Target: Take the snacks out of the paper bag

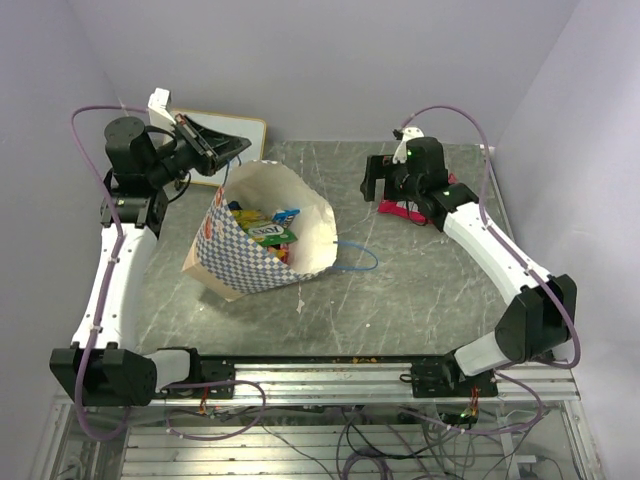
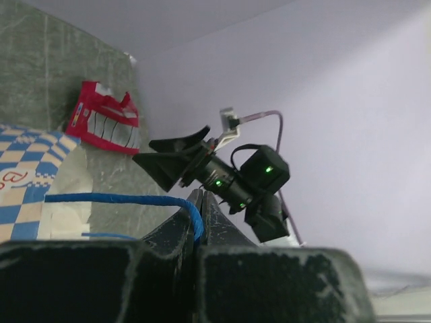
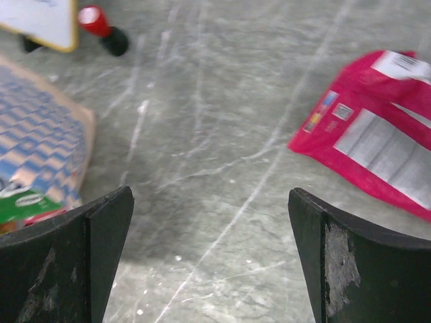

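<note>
2 arms are reaching over the grey table (image 1: 420, 300), 1 at each side of the paper bag (image 1: 250, 265). The bag is lying tipped over left of the middle, its mouth gaping toward the back and right. Several snacks are showing inside the opening: a green packet (image 1: 271, 234) in the middle, a yellow packet (image 1: 250, 218) above it and a blue packet (image 1: 287, 213) by the far rim.

The left gripper (image 1: 233, 150) is hovering at the bag's back-left rim, in front of the whiteboard (image 1: 248, 128). Its jaws are pinched tight on the blue cord handle (image 2: 121, 198), which is running from the bag straight into the closed tips. A second blue cord (image 1: 358, 262) is lying loose on the table to the right of the bag.

The right gripper (image 3: 209, 202) is hanging well apart from the bag, at the back right, with its jaws spread wide and nothing between them, only bare tabletop below. 1 pink packet (image 3: 370, 148) is lying flat on the table just beside that gripper, outside the bag and not touching the fingers. 1 red-and-black knob (image 3: 101, 30) is resting next to the whiteboard.
</note>
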Available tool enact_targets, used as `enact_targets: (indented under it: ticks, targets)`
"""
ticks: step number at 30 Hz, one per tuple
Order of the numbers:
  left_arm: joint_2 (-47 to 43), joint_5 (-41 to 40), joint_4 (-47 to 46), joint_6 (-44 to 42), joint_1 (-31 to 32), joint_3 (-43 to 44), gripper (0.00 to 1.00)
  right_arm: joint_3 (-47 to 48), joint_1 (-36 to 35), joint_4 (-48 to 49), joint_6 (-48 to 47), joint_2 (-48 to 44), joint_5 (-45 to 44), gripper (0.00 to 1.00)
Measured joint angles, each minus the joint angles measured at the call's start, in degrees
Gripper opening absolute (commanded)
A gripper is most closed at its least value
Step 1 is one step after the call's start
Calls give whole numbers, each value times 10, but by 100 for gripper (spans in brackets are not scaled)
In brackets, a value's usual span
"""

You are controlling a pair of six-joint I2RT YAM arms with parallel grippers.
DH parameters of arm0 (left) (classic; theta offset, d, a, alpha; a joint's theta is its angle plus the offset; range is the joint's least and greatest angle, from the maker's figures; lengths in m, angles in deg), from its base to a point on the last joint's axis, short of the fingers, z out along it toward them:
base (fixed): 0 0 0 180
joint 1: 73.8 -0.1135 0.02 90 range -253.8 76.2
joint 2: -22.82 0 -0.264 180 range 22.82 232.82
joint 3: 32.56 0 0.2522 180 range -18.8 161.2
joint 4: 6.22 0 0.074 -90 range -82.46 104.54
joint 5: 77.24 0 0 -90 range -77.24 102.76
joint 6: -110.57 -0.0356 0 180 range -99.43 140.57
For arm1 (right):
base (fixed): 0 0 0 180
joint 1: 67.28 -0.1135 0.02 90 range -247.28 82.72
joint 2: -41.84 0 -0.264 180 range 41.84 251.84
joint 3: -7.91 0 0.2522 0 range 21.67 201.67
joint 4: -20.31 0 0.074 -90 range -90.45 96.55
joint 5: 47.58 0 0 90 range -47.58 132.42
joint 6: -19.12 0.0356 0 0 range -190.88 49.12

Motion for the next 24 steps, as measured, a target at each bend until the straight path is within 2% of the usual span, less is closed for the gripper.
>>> enact_targets:
  ticks: [5,9,13,20,24]
  targets:
    - [-14,-15,64,-78,41,7,7,5,-17,-2,-27,-5,111,98]
    - [-25,-33,105,-127,90,10,7,5,-87,-5,-60,-6,144,98]
    - [-35,-47,125,-150,110,10,7,-7,-137,2,-60,-30,172,98]
    - [-42,-69,138,-163,139,5,7,-43,-132,-9,59,-69,108,97]
    - [-41,-76,144,-168,144,6,7,-56,-130,-49,139,-41,109,89]
